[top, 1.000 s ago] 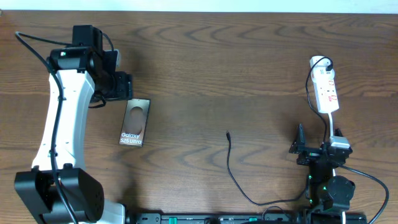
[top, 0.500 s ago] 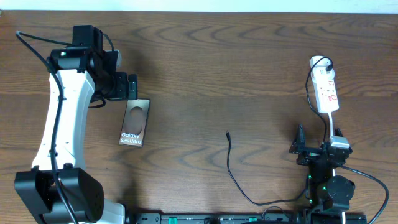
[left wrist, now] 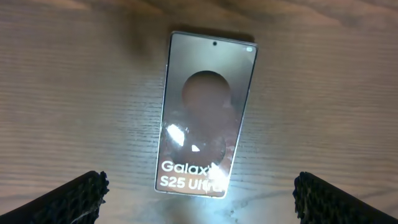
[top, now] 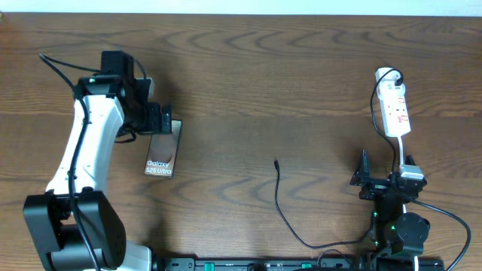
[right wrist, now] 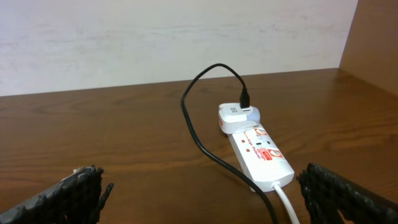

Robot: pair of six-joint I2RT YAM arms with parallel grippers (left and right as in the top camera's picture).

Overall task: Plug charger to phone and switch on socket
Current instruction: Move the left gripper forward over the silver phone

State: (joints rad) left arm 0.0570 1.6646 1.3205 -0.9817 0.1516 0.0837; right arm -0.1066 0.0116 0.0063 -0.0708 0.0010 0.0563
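The phone (top: 160, 154) lies flat on the wooden table, dark face up, its white "Galaxy S25 Ultra" label at the near end. My left gripper (top: 161, 119) is open and empty, hovering over the phone's far end. In the left wrist view the phone (left wrist: 205, 118) lies between and ahead of the spread fingers (left wrist: 199, 208). The charger cable (top: 280, 197) lies loose mid-table, its plug tip (top: 276, 161) free. The white socket strip (top: 394, 110) lies at the far right. My right gripper (top: 363, 179) is open and empty, near the socket (right wrist: 260, 153), short of it.
A white adapter (right wrist: 238, 117) sits plugged in at the socket's far end, with the black cable (right wrist: 198, 134) looping out of it. A white cable (right wrist: 287, 205) leaves the socket's near end. A pale wall stands behind the table's far edge.
My left arm has swung right and toward the front, bringing the open gripper from beside the phone's far end to over it. The right arm, cable and socket have not moved.
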